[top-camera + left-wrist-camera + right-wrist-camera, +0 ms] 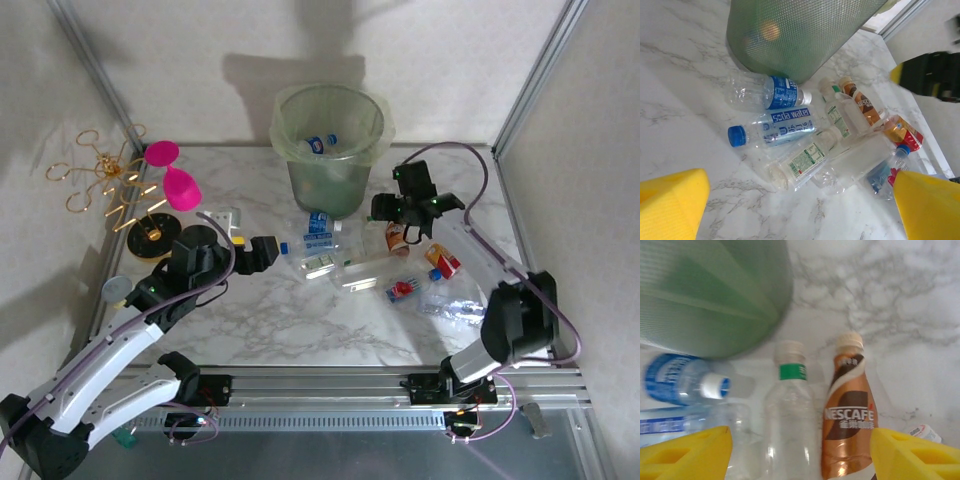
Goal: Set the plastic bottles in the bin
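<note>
bottles (pixel 320 262) strewn before bin (pixel 325 185), pink ornament (pixel 180 188) well left

Bottles (pixel 320 262) crowd bin (pixel 325 180) front; open tabletop (pixel 300 320) nearer; ornament (pixel 172 182) left.

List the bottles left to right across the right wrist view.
In order: blue-labelled bottle → clear bottle with green neck band → brown Nescafe bottle.

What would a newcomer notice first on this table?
A tall green bin stands at the back of the table, with a heap of bottles lying at its foot. A brown Nescafe bottle stands out among the clear ones. A pink ornament on gold wire stands back left.
</note>
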`<state>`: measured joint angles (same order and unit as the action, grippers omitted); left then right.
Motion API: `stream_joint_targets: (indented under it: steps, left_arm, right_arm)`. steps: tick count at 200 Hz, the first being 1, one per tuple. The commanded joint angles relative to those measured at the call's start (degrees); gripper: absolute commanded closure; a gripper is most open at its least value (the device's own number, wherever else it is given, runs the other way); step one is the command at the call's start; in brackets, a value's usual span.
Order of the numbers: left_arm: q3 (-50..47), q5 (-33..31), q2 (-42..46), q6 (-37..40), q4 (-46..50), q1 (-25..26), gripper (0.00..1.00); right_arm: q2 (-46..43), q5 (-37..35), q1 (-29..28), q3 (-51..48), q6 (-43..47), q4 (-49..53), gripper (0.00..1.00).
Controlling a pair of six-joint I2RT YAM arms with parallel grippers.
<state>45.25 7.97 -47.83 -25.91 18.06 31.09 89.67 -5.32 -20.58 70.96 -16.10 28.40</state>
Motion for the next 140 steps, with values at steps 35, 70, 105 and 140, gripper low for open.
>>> stream_joint_targets:
  steps: [35,70,105,140]
  left_arm:
    - [-1.9,2.5,0.7,-0.9,-3.9,0.6,0.06]
    - [-1.9,3.3,0.1,-0.7,-4.4,0.6,0.06]
    - [-1.8,3.5,-0.7,-0.6,-4.1,0.6,0.06]
    - [-2.0,2.5,-0.2,-0.4,-3.9,0.6,0.06]
  right_arm:
    - [9.9,4.6,5.3,0.0,2.7,0.3,0.32]
    - [10.9,6.4,6.0,-3.5,2.0,-2.7,0.34]
    - [11.8,8.0,6.0,-5.3,1.6,-4.6,0.35]
    - [14.1,7.9,6.1,-5.8,1.7,-6.1,0.37]
